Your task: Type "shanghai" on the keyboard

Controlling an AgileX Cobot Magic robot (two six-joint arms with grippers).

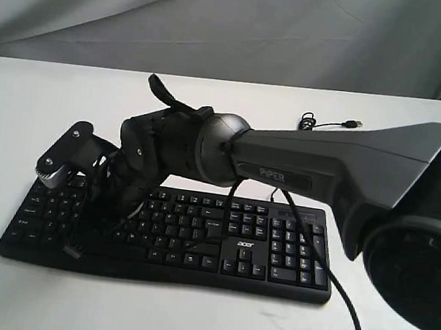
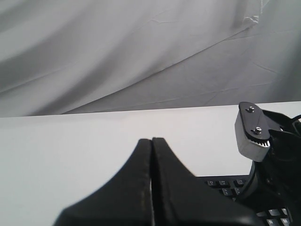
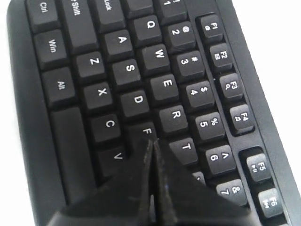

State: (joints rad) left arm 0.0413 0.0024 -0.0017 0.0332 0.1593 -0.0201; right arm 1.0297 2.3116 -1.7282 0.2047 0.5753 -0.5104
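The keyboard (image 1: 242, 255) lies near the counter's (image 1: 187, 320) front edge. Its long axis runs parallel to that edge, with the number pad toward the right edge. The right arm (image 1: 324, 165) reaches across from the right edge to the board's left half. The right gripper (image 3: 153, 141), jaws pressed together into 1 point, sits over the home row at the F key (image 3: 146, 132). We cannot tell whether it touches the key.

We judge that every letter of "shanghai" lies sideways from that tip, along the long axis: S and A toward the counter's left edge, H toward the right.

The left gripper (image 2: 151, 140), jaws also together, hangs above bare counter with only a few keys beside it, so the right gripper is the nearer. There is open counter on all 4 sides, and the USB cable (image 1: 329, 123) lies well apart near the far edge.
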